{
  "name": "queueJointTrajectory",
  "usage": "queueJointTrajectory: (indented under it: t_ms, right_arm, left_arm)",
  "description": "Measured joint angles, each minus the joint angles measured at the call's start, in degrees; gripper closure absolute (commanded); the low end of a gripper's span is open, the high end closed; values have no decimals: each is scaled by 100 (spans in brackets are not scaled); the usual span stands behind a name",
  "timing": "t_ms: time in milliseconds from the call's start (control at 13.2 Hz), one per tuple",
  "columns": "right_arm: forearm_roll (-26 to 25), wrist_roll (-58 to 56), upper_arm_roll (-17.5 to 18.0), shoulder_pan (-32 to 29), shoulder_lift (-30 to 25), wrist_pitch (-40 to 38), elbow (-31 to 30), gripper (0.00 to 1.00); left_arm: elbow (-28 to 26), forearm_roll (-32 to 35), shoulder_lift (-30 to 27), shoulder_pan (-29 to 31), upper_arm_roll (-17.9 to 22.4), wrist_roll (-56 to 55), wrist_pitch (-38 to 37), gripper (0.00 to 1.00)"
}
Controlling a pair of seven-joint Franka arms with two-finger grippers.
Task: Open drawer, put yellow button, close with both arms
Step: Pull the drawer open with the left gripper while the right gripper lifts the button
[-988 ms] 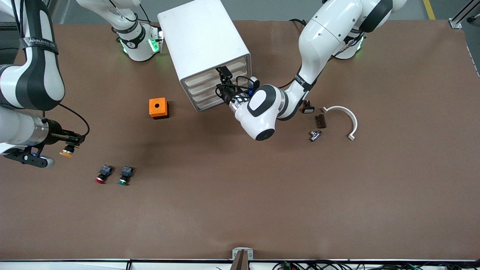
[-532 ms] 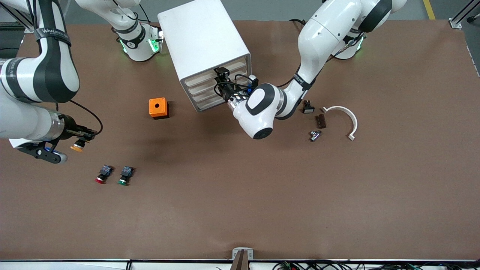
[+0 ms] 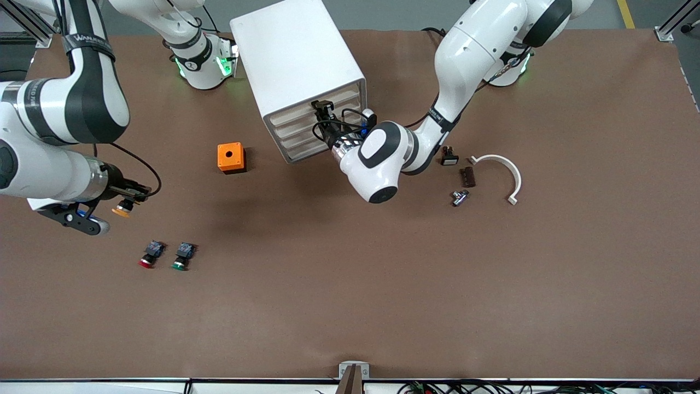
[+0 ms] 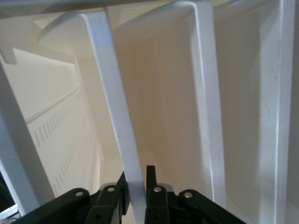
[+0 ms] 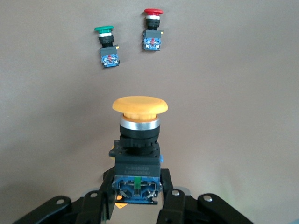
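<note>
White cabinet's top cream-fronted drawer: unopened, handle pinched by left gripper. Yellow-capped push button: clamped aloft in right gripper; insertion and closing outstanding.

A brown matte surface fills the view under even light. Grey floor shows along its top edge.

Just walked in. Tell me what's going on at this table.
The left gripper is shut on the handle of the top drawer of the white cabinet; the drawer is not yet open. The right gripper holds the yellow button in the air over the table, near the red button and green button.
</note>
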Motion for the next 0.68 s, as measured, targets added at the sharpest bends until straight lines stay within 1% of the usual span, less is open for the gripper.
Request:
queueJointTrajectory:
  t_ms: [304, 684]
  right_arm:
    - [1, 223, 2, 111, -18, -18, 3, 88]
    - [2, 740, 8, 391, -48, -157, 76, 87]
  left_arm:
    - [31, 178, 0, 11, 0, -96, -30, 91]
    - [63, 202, -1, 61, 79, -139, -73, 90]
